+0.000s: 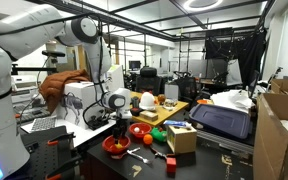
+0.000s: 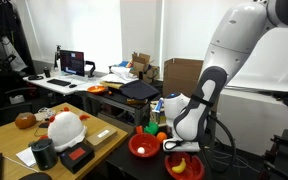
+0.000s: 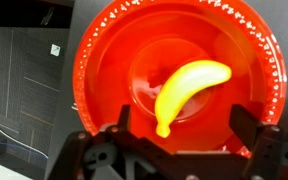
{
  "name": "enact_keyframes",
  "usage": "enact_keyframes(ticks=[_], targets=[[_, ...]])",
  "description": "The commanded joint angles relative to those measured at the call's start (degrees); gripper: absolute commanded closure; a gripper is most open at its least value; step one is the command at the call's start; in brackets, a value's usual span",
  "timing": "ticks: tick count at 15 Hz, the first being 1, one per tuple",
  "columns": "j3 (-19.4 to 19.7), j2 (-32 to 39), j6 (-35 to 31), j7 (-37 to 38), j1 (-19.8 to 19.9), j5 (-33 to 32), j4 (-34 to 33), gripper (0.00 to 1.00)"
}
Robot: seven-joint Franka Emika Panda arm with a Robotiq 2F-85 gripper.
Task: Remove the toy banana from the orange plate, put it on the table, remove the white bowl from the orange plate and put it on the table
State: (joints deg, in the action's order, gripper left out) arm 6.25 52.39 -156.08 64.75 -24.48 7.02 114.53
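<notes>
In the wrist view, the pincer (image 3: 184,128) stands wide open just above the plate (image 3: 94,60). Its two dark fingers (image 3: 124,118) come in from the lower edge, one on each side. The gap between them is much wider than the banana (image 3: 191,90) is thick. The banana lies in the middle hollow of the plate. It is curved, with one end pointing to the upper right and the other end pointing down into the space between the fingers. The pincer holds nothing. Whether a finger touches the plate I cannot tell from this view, but both fingers appear apart from the yellow piece. The plate rests on the dark table (image 3: 24,90).

In both exterior views the arm bends down over the table. In an exterior view the pincer (image 1: 116,122) points down at the plate (image 1: 108,148). In an exterior view the pincer (image 2: 184,146) hangs close over the plate (image 2: 169,170), and the banana (image 2: 181,163) shows as a small yellow spot inside it, under the fingers. A second red dish (image 2: 144,146) stands just beside the plate, and a green object (image 1: 157,134) lies near that dish.
</notes>
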Motion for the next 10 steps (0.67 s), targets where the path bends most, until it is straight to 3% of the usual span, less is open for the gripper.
enact_keyframes(ticks=[1,10], targets=[[0.76,0.59,-1.9,0.8,-0.34,-0.77,-1.13,0.0],[0.45,0.65,-2.28,0.27,-0.05,-0.47,-1.89,0.0]])
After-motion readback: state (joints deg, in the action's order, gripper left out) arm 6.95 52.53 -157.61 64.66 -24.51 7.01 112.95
